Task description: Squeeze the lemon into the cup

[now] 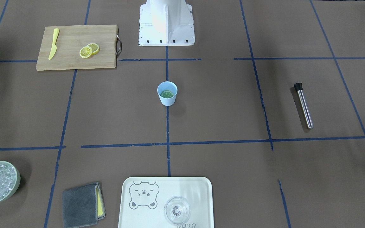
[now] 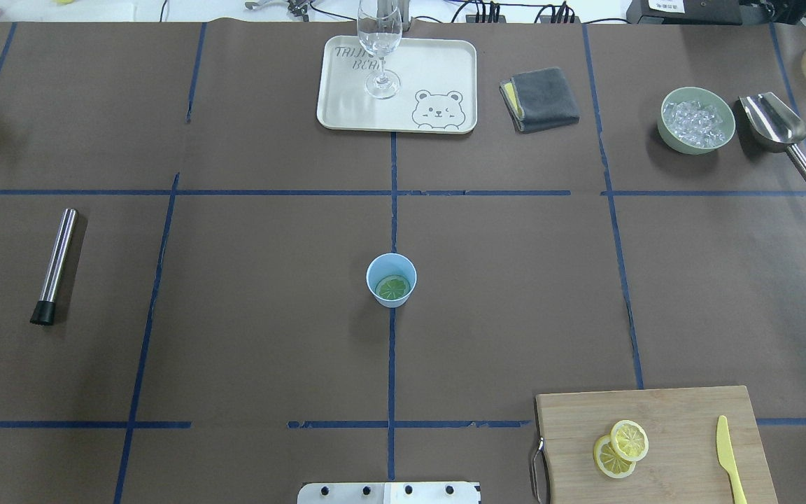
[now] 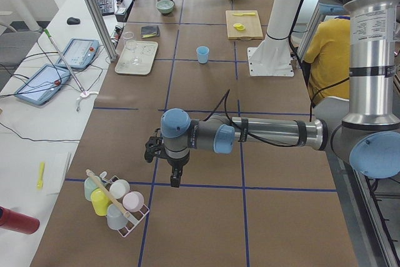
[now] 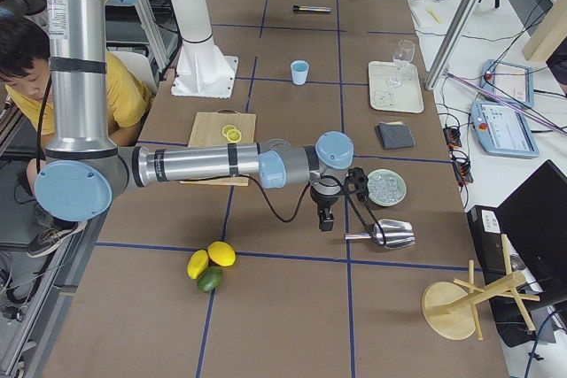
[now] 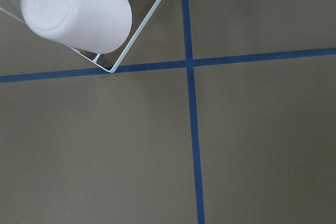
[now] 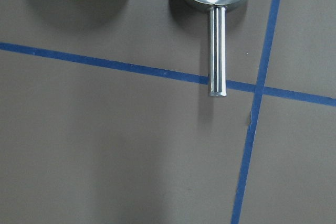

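Observation:
The light-blue cup (image 1: 167,100) stands at the table's middle, also in the overhead view (image 2: 379,269). A lime slice (image 1: 167,93) lies flat inside it, seen from overhead too (image 2: 393,288). Two lemon slices (image 2: 620,448) overlap on the cutting board (image 2: 683,413). My left gripper (image 3: 175,176) hangs far from the cup, beside a cup rack. My right gripper (image 4: 325,219) hangs over the table's other end near the scoop. Neither wrist view shows fingers, so I cannot tell whether either is open or shut.
A yellow knife (image 2: 730,458) lies on the board. A tray (image 2: 438,66) holds a stemmed glass (image 2: 379,42). A grey cloth (image 2: 540,98), an ice bowl (image 2: 697,120), a metal scoop (image 2: 777,129) and a steel muddler (image 2: 55,264) lie around.

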`<action>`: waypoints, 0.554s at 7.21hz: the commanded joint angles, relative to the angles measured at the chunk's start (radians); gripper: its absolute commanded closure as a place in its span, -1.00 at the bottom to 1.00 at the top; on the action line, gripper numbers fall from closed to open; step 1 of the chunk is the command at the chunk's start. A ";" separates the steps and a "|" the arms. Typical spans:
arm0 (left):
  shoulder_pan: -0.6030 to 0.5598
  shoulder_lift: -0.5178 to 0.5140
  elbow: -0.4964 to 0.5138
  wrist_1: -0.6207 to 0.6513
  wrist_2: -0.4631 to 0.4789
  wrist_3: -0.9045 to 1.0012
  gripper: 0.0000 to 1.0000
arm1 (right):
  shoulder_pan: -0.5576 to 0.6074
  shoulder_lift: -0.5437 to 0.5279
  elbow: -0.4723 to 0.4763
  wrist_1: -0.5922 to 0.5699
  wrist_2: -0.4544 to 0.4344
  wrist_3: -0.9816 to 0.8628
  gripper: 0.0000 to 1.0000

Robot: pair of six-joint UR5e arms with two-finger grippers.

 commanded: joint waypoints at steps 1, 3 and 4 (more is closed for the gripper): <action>-0.006 0.011 0.010 0.011 -0.052 0.007 -1.00 | -0.002 0.002 -0.007 0.000 0.000 0.000 -1.00; -0.006 0.019 0.015 0.058 -0.049 0.007 -1.00 | -0.002 0.010 -0.011 -0.010 -0.002 0.000 -1.00; -0.008 0.020 0.012 0.067 -0.046 0.007 -1.00 | 0.000 0.010 -0.011 -0.012 0.000 0.001 -1.00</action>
